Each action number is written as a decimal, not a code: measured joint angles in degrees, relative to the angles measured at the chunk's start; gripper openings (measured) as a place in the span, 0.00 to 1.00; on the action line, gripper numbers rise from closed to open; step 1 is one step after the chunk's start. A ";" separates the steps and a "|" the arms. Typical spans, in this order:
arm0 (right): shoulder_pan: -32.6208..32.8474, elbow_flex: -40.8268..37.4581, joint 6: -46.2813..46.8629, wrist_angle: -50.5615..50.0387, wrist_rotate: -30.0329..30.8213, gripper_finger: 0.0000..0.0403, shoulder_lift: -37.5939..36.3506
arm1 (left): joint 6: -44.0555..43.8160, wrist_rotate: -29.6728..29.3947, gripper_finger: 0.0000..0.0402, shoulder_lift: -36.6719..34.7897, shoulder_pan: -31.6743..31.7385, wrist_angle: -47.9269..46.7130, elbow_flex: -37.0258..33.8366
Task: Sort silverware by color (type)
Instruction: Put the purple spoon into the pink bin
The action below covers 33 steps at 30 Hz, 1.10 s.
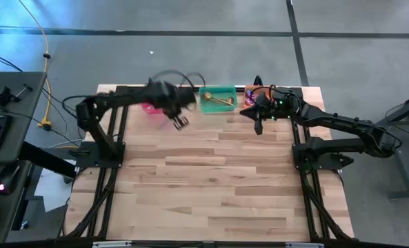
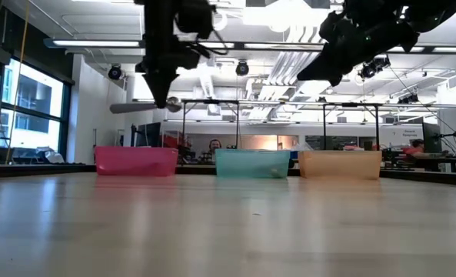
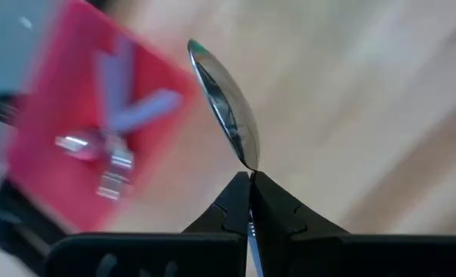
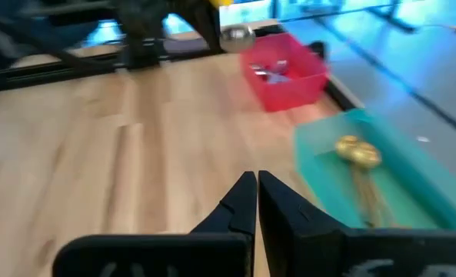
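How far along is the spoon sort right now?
Done: silver-lavender spoons lie in the pink plastic bin, and gold spoons in the green plastic bin. In hand: the left gripper is shut on a silver metal spoon near the pink bin. The right gripper is shut and empty. Left: no loose spoons show on the wooden table; orange plastic bin contents are unclear.

Two dark, near-black arms are seen, built from slender jointed links. Black cables are looped above the left arm. Small green and red lights are shown near the right arm's wrist. Each end effector is formed of two tapered black fingers.
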 joint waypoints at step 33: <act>0.00 0.00 20.17 4.23 28.12 0.00 0.02 | 60.61 10.27 0.00 7.97 33.02 15.50 -6.02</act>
